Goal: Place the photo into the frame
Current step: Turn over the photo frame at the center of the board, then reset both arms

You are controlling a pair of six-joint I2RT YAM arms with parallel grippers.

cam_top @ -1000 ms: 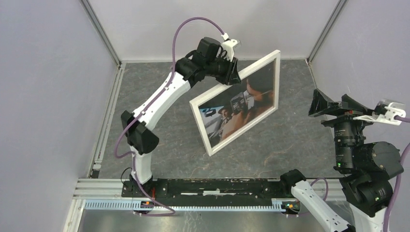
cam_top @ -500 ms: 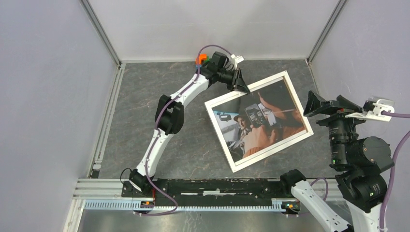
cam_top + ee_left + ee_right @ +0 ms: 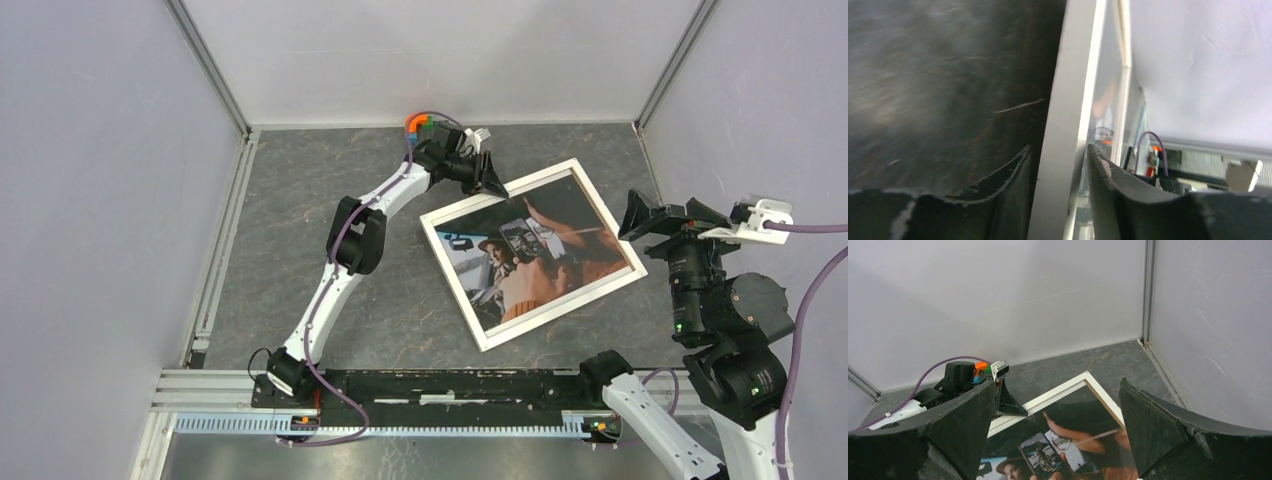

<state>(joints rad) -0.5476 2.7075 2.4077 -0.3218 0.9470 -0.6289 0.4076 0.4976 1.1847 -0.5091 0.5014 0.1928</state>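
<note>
A grey table (image 3: 300, 250) stands between white walls. In the middle, to the right, the frame (image 3: 565, 308) now lies almost flat and face up, with the photo (image 3: 530, 250) inside it. A second ago it hung tilted in the air, so the task looks nearly finished. Just right of it the right gripper (image 3: 668, 210) hovers wide open and empty. At the middle of the far side the left gripper (image 3: 487, 175) has its jaws on both sides of the rail. Whether it pinches, I cannot tell.

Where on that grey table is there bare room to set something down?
Widest: the bare table left of the left arm, up to the wall. Also the strip between the frame and the arms' base rail. Crowded: the left gripper at the frame's far rail, the right gripper by its right edge.
</note>
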